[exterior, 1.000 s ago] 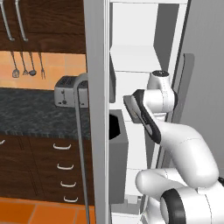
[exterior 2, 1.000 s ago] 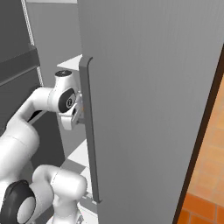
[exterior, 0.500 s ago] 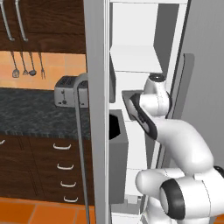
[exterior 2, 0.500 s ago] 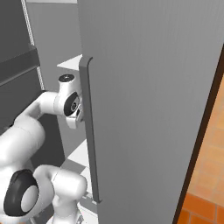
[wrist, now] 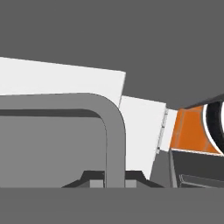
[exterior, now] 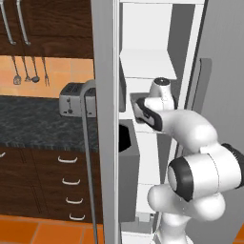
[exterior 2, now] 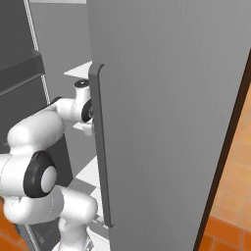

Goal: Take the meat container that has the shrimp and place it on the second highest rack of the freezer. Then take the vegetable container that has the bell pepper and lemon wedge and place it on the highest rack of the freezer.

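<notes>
The freezer (exterior: 106, 71) stands with its grey right door (exterior 2: 171, 98) swung open and white shelves (exterior: 147, 63) showing inside. My arm reaches past the upper end of that door's long vertical handle (exterior 2: 99, 147) into the freezer. In the hand view the curved rim of a grey container runs down between my two dark fingertips, and the gripper (wrist: 114, 178) is shut on it. The hand (exterior 2: 83, 105) sits just behind the handle's top. The shrimp, bell pepper and lemon wedge are out of view.
The freezer's left door with its dark dispenser recess (exterior: 126, 138) stands close on the arm's left. Beyond it are a toaster (exterior: 71, 99) on a dark counter (exterior: 33, 126), wooden drawers (exterior: 66, 186) and hanging utensils (exterior: 28, 71). The floor is orange (exterior 2: 230, 196).
My hand has shifted slightly left toward the freezer interior and the elbow has risen higher. The door and handle look almost unmoved.
</notes>
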